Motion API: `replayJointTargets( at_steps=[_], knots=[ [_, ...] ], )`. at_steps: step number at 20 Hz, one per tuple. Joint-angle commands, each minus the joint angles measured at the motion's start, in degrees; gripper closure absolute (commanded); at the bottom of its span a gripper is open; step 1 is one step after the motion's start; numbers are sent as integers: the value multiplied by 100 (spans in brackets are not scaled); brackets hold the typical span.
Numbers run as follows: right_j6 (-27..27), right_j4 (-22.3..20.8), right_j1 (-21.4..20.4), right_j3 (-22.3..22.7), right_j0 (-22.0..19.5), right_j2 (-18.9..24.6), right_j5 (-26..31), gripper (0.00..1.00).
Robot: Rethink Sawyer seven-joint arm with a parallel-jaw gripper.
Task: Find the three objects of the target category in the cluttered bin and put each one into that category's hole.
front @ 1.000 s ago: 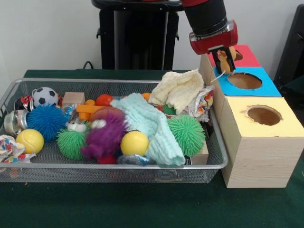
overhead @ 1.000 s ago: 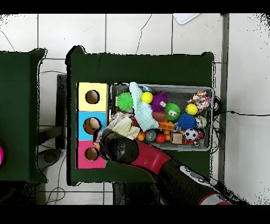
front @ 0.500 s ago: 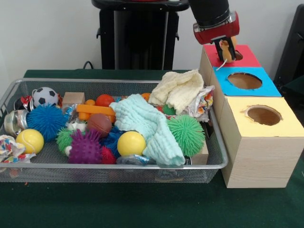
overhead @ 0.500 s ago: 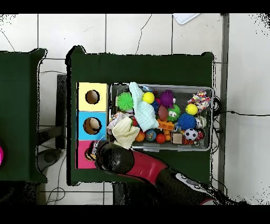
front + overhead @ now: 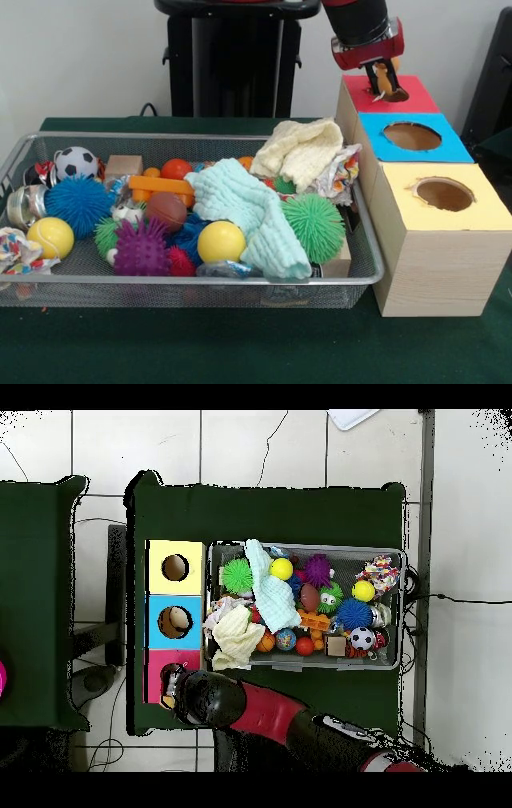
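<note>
1. The cluttered bin is seen on the green table, packed with soft and rubbery items: spiky balls, a mint knitted cloth, a cream cloth, a yellow ball, a small soccer ball. It sits just beside the row of three boxes.
2. The three wooden boxes are lined up next to the bin. The yellow-topped box is nearest the front camera, the blue-topped box is in the middle, and the red-topped one is farthest.
3. The arm is extended over the red-topped box. The gripper is clamped on a small tan toy, which looks like a little plush or rubber figure; a thin white string or tag hangs off it.
4. The hole is mostly hidden by the gripper and toy in the front view; the toy is held directly above it, close to the red surface.
5. Handling judgement: the toy is probably light and soft, slightly squashy, not fragile. It is pinched across its narrow body, which suits it. The dangling string could snag on the rough cut edge.
6. Step judged in hand: release over the red-ringed hole.
</note>
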Motion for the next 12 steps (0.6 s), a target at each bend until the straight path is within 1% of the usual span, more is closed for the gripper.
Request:
replayJointTargets(
  at_steps=[1,6,12],
  knots=[
    [1468,109,637,-169,33,-105,-598,100],
    [1468,134,890,-325,160,-194,-797,100],
    [1488,114,961,-310,206,-183,-890,100]
  ],
)
